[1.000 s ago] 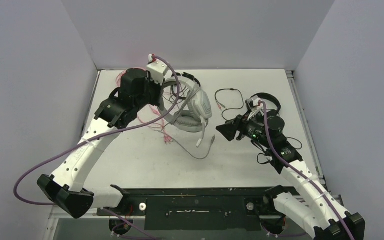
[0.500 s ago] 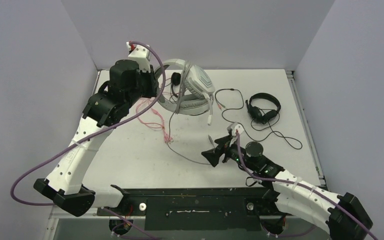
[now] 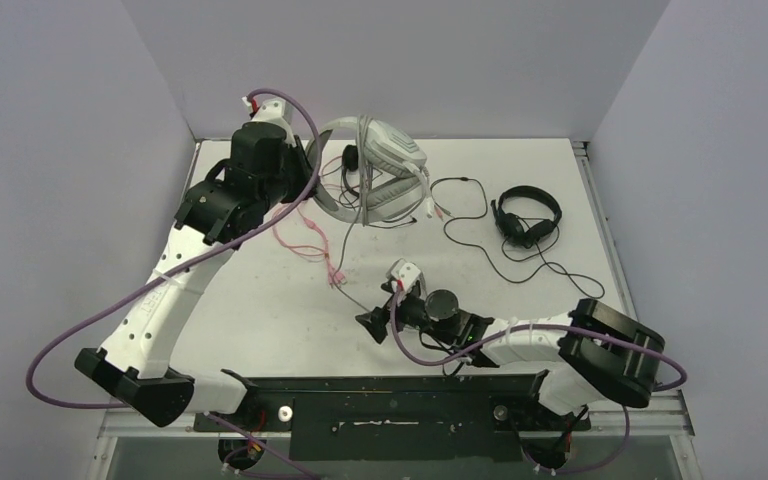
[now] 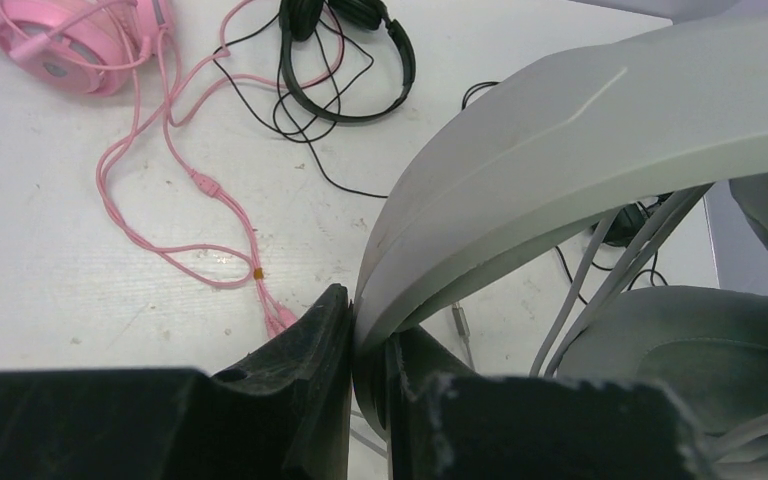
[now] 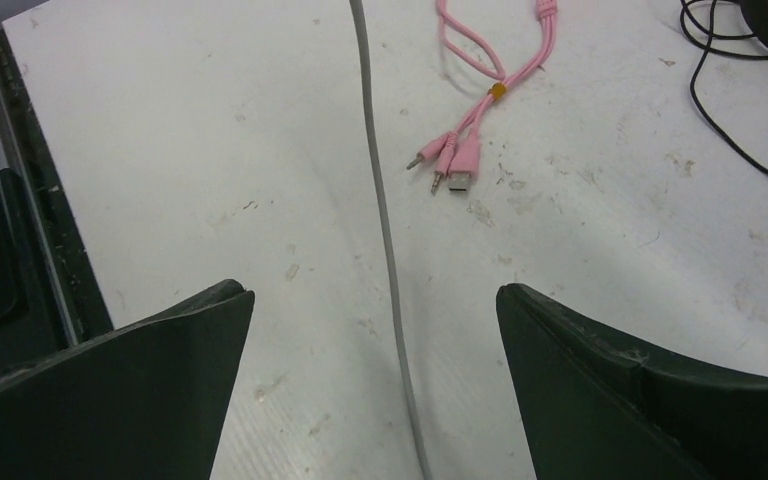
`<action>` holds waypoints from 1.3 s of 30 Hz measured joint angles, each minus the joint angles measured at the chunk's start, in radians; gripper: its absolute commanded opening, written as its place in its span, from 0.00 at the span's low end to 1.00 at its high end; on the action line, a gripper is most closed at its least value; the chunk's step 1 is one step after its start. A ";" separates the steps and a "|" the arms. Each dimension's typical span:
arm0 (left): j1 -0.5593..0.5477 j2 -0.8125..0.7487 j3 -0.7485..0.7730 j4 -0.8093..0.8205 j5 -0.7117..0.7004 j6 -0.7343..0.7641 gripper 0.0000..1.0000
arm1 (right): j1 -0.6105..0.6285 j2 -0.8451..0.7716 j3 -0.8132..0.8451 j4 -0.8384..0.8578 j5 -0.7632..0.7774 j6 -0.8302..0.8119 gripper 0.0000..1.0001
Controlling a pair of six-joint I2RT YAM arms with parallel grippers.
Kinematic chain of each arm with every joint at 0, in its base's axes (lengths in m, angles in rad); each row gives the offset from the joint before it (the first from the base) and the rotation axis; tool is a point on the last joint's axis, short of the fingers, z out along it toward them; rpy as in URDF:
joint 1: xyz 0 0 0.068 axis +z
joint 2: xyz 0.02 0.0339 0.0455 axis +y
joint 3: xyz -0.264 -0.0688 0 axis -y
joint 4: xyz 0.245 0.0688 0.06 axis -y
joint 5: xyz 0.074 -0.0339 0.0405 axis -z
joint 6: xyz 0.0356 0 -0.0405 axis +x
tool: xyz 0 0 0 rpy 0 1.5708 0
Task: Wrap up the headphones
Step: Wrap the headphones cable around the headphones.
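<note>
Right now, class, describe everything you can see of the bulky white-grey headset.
The white-grey headset is bulky, of matte plastic by its look, with a broad curved headband and padded grey ear cups. The left claw is shut on its headband, holding it above the table. Loops of its grey cable drape across the cups; the rest trails down onto the table, passing through the open right claw.

Robot lab test cell, scuffed white tabletop [image 3: 260,320] boxed in by plain grey walls [image 3: 400,60], left arm [image 3: 165,295] and right arm [image 3: 535,340] bolted to a black rail [image 3: 360,410]
</note>
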State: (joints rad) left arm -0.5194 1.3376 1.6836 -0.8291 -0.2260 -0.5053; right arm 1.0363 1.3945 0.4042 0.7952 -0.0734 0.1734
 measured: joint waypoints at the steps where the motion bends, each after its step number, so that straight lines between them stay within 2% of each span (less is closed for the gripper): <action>1: 0.005 0.003 -0.003 -0.003 0.005 -0.013 0.00 | 0.000 0.027 0.014 0.015 0.004 -0.008 0.97; 10: 0.047 0.016 -0.010 -0.021 0.048 -0.068 0.00 | -0.027 0.225 0.209 -0.054 -0.004 -0.050 0.96; 16: 0.064 0.025 -0.010 -0.036 0.075 -0.089 0.00 | -0.074 0.328 0.251 -0.129 -0.026 -0.032 0.86; 18: 0.071 0.033 -0.010 -0.045 0.086 -0.090 0.00 | -0.095 0.365 0.265 -0.149 -0.043 -0.023 0.78; 21: 0.079 0.043 -0.010 -0.058 0.098 -0.090 0.00 | -0.115 0.404 0.280 -0.179 -0.064 -0.018 0.59; 24: 0.085 0.048 -0.010 -0.066 0.101 -0.090 0.00 | -0.121 0.420 0.305 -0.189 -0.074 -0.008 0.45; 28: 0.103 0.057 0.006 -0.090 0.100 -0.090 0.00 | -0.119 0.423 0.313 -0.209 -0.081 -0.012 0.13; 30: 0.115 0.071 0.032 -0.107 0.101 -0.091 0.00 | -0.119 0.420 0.309 -0.212 -0.080 -0.011 0.00; 39: 0.149 0.109 0.145 -0.118 0.106 -0.093 0.00 | -0.171 0.202 0.108 -0.248 -0.072 0.032 0.00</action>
State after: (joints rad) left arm -0.3706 1.4467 1.8290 -0.9470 -0.1204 -0.5987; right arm 0.8654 1.5967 0.5121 0.5468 -0.1452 0.2054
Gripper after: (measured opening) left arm 0.117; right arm 0.063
